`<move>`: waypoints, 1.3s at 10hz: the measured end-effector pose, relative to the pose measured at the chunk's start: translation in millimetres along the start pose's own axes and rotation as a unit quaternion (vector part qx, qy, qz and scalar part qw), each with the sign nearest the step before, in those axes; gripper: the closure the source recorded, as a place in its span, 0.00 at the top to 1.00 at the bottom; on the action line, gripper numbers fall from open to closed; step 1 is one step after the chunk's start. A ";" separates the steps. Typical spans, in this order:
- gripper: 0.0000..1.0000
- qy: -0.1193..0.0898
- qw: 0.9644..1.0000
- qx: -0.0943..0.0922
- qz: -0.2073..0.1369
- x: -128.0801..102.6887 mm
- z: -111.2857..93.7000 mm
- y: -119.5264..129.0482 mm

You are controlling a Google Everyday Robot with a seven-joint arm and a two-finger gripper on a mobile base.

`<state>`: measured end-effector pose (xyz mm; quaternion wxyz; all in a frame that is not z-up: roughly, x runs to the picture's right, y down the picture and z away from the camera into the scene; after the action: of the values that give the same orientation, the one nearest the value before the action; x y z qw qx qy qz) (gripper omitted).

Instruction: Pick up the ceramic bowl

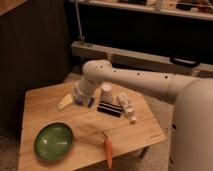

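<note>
1. fingers [65, 102] of the gripper [63, 104]: they show as one pale cream shape that points down and to the left; if they are parted or pressed together i cannot tell, and nothing is seen held in them.
2. the gripper hangs well above the back left part of the wooden table [42, 107], at the end of the white arm [135, 80], which reaches in from the right.
3. below the wrist, a small blue thing [86, 102] lies on the table; what it is i cannot tell.
4. further to the right stand a white cup [106, 91], upright, with its inside hidden from this view, then a flat black block [109, 109] in front of it, and a white bottle [126, 103] that lies on its side.
5. the ceramic bowl [53, 141] sits at the front left corner of the table, in front of the gripper and well apart from it.
6. the bowl stands flat with its opening up; being round it has no long axis, and inside only the glossy green glaze shows, with the darker rim around.
7. an orange carrot [108, 150] lies to the right of the bowl, not touching it, with its long axis from back to front and its thin tip toward the front edge.
</note>
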<state>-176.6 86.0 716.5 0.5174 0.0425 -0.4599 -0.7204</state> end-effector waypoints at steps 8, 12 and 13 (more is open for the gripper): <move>0.78 -0.050 0.999 0.012 -0.012 -17.6 87.9 -2.4; 0.45 -0.072 0.997 0.020 -0.016 -24.4 111.7 -7.1; 0.43 -0.077 0.997 0.020 -0.015 -27.1 115.6 -6.8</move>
<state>-231.1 179.1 766.7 0.4686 0.0046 -0.5116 -0.7201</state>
